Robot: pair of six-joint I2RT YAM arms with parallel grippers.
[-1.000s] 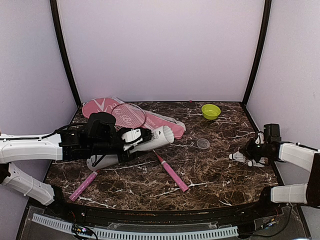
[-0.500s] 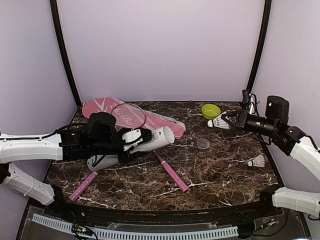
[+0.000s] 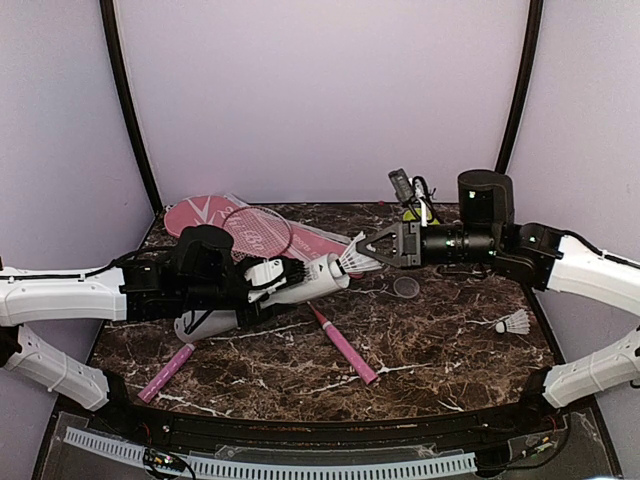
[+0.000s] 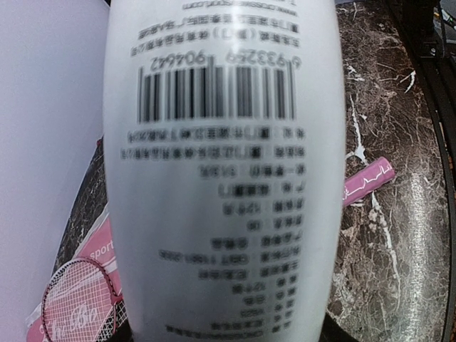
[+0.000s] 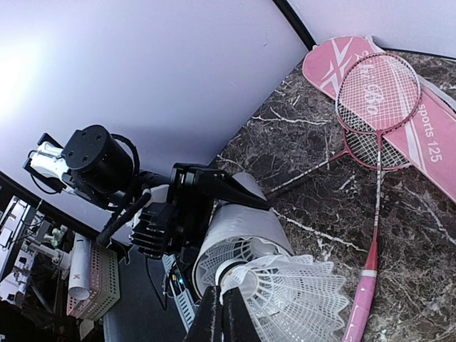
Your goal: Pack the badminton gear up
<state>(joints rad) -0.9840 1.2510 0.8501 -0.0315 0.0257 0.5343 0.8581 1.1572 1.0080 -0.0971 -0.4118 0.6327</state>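
Tube time: at 9 o'clock on the table the left gripper [image 3: 285,276] hugs the tall white tube [image 3: 325,272] between its 2 fingers. The tube is tilted, with its open mouth aimed toward 3 o'clock. Behind it, at 11 o'clock, lies the pink racket cover [image 3: 195,215] with a racket head [image 3: 255,232] on it. 2 pink handles [image 3: 163,373] rest at 7 and 6 o'clock. The right gripper [image 3: 364,251] pinches a white shuttlecock [image 3: 350,262] tight, right at the tube's mouth. 1 more shuttlecock [image 3: 515,322] sits at 4 o'clock.

Closed jaws hold a shuttlecock [image 5: 292,298] at the mouth of the white tube [image 5: 239,219].
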